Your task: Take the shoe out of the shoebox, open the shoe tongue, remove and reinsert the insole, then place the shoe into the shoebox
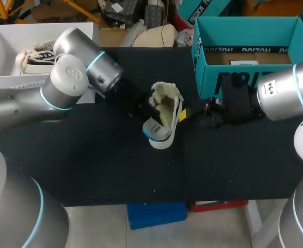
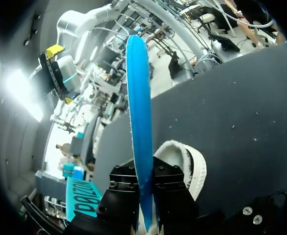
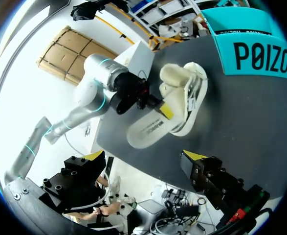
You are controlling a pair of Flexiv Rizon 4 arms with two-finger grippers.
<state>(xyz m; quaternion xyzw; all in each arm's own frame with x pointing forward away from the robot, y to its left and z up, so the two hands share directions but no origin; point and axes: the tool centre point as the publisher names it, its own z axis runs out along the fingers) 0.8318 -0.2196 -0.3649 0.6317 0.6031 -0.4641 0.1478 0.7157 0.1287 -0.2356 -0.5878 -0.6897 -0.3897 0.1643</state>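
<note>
Left gripper (image 2: 144,190) pinches insole (image 2: 139,112) (blue underside); right gripper (image 3: 143,156) spread

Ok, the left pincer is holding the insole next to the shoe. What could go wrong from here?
1. The left pincer grips the insole near one end only. The long free part could bend or slip when it is pressed into the shoe.
2. The shoe appears to stand on its sole, unheld. The right pincer is open and apart from it, so a push may slide the shoe across the table rather than seat the insole.
</note>
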